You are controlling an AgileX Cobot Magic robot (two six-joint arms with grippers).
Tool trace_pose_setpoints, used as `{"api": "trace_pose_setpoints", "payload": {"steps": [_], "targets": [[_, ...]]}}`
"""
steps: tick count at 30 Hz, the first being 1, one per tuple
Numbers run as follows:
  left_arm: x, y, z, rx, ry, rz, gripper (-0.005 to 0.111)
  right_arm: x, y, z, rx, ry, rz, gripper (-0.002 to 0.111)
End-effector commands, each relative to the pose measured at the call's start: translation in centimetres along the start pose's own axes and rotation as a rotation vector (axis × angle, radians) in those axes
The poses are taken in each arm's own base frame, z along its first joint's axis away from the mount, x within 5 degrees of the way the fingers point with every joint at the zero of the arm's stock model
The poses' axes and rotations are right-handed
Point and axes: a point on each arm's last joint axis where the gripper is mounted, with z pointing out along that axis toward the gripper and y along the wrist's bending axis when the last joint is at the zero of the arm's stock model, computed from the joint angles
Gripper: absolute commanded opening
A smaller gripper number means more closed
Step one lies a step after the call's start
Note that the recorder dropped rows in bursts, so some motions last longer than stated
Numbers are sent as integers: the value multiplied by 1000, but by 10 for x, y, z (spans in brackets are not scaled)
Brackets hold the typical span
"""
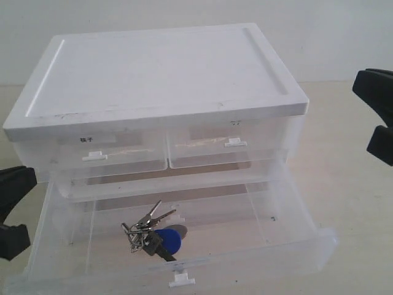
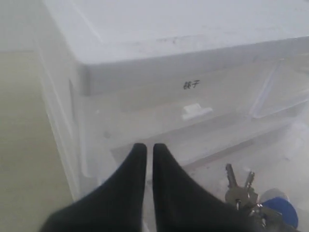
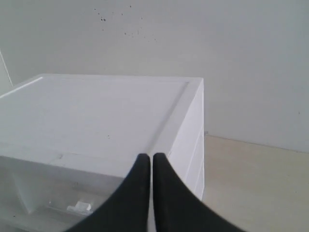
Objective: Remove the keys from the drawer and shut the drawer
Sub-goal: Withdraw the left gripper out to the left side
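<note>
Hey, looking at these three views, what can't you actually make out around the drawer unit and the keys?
- Key count: exterior view, the keys overlap and are too small.
- Right upper drawer's label text: exterior view, too small.
- Upper drawers, contents: exterior view, frosted fronts hide them.
- Blue fob: left wrist view, blurred and partly behind the keys.

White-topped cabinet (image 1: 166,67); translucent drawer (image 1: 258,258); silvery-grey keys (image 1: 146,222), blue fob (image 1: 172,239); black left tool (image 2: 145,147); black right tool (image 3: 145,157); beige table (image 1: 347,166).
</note>
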Motion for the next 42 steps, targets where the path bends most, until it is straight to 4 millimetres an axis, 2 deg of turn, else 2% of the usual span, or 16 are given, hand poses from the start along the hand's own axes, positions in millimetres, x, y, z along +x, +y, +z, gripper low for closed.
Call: {"api": "trace_pose_setpoints", "payload": {"steps": [1, 9, 15, 21, 24, 28, 31, 35, 39, 42], "targets": [[-12, -2, 11, -100, -36, 20, 4, -3, 0, 0, 5, -8, 1, 0], [-20, -15, 37, -197, 4, 122, 4, -1, -1, 0, 9, -1, 2, 0], [-34, -9, 50, -287, -12, 112, 4, -1, -1, 0, 10, 6, 13, 0], [-42, -6, 59, -237, 34, 60, 4, -1, -1, 0, 10, 6, 13, 0], [-44, -7, 56, -216, 29, 55, 4, -1, -1, 0, 10, 6, 13, 0], [-57, -11, 37, -87, -25, 1, 4, -2, 0, 0, 1, -7, 4, 0], [-74, -10, 6, 23, -141, -44, 4, -6, 2, 0, -16, -36, -6, 0], [-91, -1, -38, 125, -318, -117, 4, -27, 3, 1, -24, -85, -16, 0], [-86, 12, -68, 170, -435, -160, 4, -44, -1, 2, 46, -35, -43, 0], [-76, 20, -81, 183, -489, -181, 4, -54, -12, -2, 214, 67, -20, 0]]}}
